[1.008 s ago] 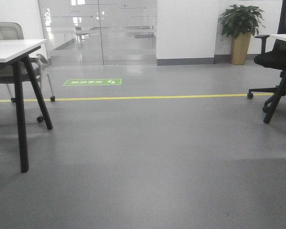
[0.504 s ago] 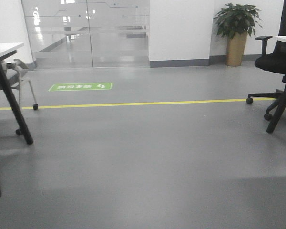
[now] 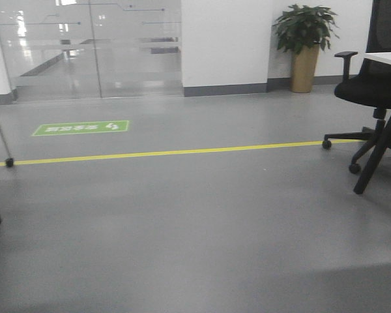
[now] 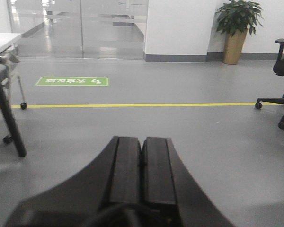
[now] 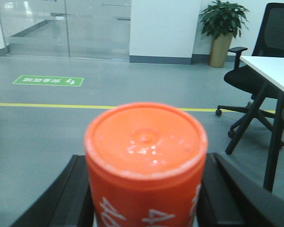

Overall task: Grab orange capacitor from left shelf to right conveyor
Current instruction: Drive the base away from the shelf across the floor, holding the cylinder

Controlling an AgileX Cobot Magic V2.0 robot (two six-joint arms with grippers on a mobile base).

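For carrying, the orange capacitor (image 5: 146, 156) is being squeezed inside the right gripper (image 5: 146, 201); the empty left gripper (image 4: 142, 165) is being held closed.

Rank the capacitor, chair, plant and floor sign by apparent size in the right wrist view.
1. capacitor, largest, though only because it sits right at the camera
2. chair
3. plant
4. floor sign, a thin strip
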